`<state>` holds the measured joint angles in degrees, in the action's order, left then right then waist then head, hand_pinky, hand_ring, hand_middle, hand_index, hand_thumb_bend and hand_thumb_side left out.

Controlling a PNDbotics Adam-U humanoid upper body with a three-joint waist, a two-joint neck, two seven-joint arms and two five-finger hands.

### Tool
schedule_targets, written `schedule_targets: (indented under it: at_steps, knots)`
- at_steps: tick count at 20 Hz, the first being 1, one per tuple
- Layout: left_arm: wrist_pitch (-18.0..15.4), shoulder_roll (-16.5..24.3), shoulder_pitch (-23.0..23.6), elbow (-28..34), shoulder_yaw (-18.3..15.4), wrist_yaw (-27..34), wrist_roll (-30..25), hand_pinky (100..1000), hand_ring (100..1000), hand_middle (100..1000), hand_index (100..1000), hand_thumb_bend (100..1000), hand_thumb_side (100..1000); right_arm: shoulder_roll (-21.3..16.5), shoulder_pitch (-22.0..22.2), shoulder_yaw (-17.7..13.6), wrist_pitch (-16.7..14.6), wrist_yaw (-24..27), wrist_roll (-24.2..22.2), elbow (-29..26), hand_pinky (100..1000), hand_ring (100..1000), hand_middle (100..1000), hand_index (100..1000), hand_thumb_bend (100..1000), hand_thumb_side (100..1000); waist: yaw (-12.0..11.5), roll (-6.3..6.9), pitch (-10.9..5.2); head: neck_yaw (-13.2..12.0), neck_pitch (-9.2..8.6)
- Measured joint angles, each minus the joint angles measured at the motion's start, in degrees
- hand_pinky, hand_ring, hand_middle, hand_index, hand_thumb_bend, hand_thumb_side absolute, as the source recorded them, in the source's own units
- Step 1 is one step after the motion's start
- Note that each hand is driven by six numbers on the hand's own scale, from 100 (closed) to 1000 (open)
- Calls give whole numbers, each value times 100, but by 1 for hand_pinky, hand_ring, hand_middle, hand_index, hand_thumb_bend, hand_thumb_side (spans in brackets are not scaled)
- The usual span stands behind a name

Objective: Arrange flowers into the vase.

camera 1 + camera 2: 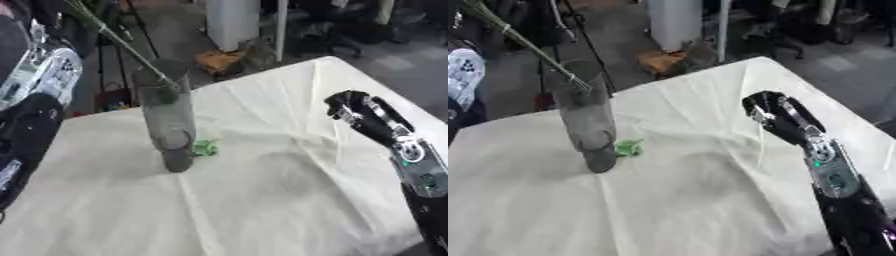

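Your right hand point(354, 112) hovers over the table point(262, 210), fingers curled on nothing. Left of it the vase point(168, 117) stands upright on the cloth, a green scrap point(206, 147) at its base. A stem point(122, 42) slants above the vase toward your left arm; I cannot tell that hand's fingers. No writing is readable.

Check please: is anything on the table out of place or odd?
A small green scrap, perhaps a leaf, lies on the white cloth beside the vase base instead of inside. Stems slant above the vase.
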<state>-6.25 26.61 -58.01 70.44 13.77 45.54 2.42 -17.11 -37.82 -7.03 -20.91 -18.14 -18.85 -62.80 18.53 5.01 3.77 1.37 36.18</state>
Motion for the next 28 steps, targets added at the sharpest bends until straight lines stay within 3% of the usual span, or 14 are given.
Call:
schedule_targets:
  at_steps: [7,21,28]
  knots:
    - [26,75,2,-93,15,-210,-85,100,100,100,100,695,858,-51,8,0,26,0,-31,-37,634,642,528,727,349,773,36,99,-9,43,0]
    - [4,151,1,-134,26,-294,-96,100,100,100,100,700,850,-83,39,0,34,0,-39,-39,634,643,528,727,345,775,28,100,-31,58,0]
    - [-261,238,-2,-28,-106,-171,191,100,100,100,100,716,832,-83,52,-4,35,0,-38,-39,634,643,528,727,344,776,18,89,-56,72,0]
